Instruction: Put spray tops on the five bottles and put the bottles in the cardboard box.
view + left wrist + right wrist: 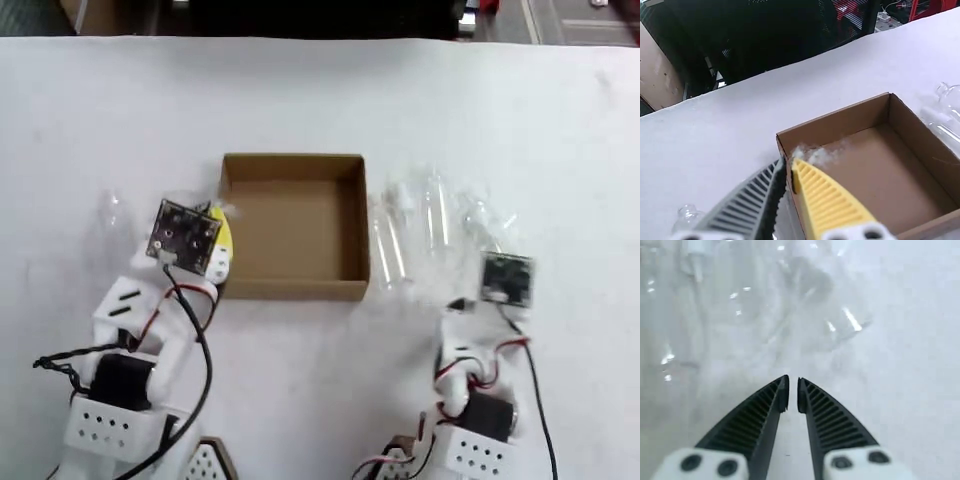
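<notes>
Seems the very start: no bottle yet in the cardboard box (295, 290) on the bench (300, 90), clear bottles (410, 235) lying just right of it. Left gripper (788, 167) near-closed at the box's left wall; right gripper (792, 390) closed, empty, near the bottles. Calls next for opening onto one bottle.

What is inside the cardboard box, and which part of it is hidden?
Bare brown floor shows across the box, and no bottle lies on it. The left gripper covers part of one corner, where a pale blur cannot be identified.
</notes>
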